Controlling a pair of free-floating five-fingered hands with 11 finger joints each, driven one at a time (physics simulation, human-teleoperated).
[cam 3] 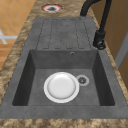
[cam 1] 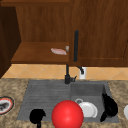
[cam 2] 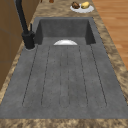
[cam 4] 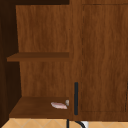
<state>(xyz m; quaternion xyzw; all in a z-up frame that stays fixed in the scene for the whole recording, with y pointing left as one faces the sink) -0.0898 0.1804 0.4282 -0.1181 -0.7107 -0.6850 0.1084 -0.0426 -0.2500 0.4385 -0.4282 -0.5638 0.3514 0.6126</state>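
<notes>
Grey sink [cam 3: 107, 82], speckled stone counter [cam 3: 15, 62], wooden cabinets [cam 4: 100, 55]

Dark wood kitchen, speckled stone bench

A wall cabinet [cam 4: 100, 57] fills 12 o'clock, its open shelf [cam 1: 37, 53] at 10 o'clock; tan tiles [cam 1: 32, 71] run beneath it, the bench [cam 1: 11, 85] spreads below, and wood floor [cam 2: 112, 22] lies off its outer edge.

You have open room over the ribbed draining board [cam 2: 65, 75], which lies bare. In the basin [cam 3: 37, 82], a white plate [cam 3: 61, 87] covers much of the floor beside the drain [cam 3: 82, 80]. The black faucet [cam 1: 75, 47] rises at the back edge, blocking passage there. A red ball [cam 1: 67, 114] hangs close in front of you, between your left robot hand [cam 1: 37, 116] and right robot hand [cam 1: 109, 106].
</notes>
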